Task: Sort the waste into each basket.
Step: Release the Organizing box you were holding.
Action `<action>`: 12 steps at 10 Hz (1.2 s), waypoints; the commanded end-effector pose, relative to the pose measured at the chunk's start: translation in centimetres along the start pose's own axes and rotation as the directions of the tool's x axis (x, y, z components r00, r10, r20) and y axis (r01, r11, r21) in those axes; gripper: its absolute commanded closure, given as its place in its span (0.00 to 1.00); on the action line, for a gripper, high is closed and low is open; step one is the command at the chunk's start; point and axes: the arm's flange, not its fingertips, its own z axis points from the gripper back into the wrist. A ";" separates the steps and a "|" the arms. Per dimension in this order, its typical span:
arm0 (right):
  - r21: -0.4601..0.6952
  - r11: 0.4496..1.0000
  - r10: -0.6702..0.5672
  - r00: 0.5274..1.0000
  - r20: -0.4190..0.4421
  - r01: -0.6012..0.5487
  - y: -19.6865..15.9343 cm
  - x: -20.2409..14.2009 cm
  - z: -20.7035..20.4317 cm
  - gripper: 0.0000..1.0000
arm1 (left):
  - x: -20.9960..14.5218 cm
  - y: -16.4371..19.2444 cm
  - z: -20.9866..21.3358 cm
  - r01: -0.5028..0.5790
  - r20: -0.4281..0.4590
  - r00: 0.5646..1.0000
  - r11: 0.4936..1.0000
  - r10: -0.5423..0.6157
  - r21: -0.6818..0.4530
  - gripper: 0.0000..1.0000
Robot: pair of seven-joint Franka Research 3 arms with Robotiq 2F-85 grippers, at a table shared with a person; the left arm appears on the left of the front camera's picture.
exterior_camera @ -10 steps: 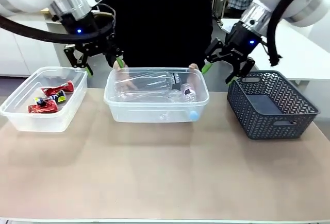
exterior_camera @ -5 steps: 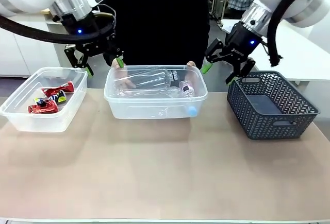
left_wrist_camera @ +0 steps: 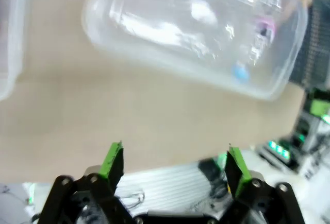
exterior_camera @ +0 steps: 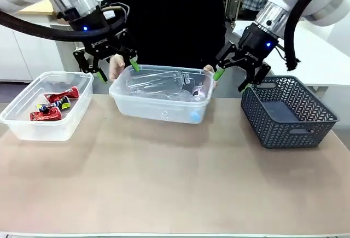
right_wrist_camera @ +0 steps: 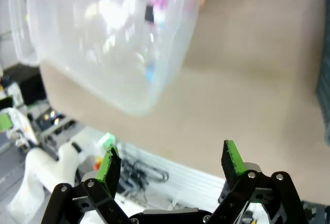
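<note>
Keeping both claws spread and empty, the left claw (exterior_camera: 114, 69) and right claw (exterior_camera: 234, 79) are moving beside the bottle tub (exterior_camera: 158, 106) which the person's hands (exterior_camera: 116, 66) are tilting.

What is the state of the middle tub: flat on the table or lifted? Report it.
Lifted and tilted. The middle tub is held at its far rim by the person's hands, and its base is clear of the table.
</note>
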 end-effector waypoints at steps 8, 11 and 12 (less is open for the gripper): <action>0.762 0.588 -0.394 0.919 -0.023 0.271 -11.2 -10.2 8.0 0.00 | -8.3 13.9 9.3 -0.175 0.098 0.935 0.684 0.340 -0.708 0.00; 0.761 0.631 -0.129 0.988 -0.089 0.151 -10.4 -12.4 10.0 0.00 | -10.2 11.3 11.6 -0.003 0.112 0.986 0.683 0.124 -0.730 0.00; 0.761 0.631 -0.129 0.988 -0.089 0.151 -10.4 -12.4 10.0 0.00 | -10.2 11.3 11.6 -0.003 0.112 0.986 0.683 0.124 -0.730 0.00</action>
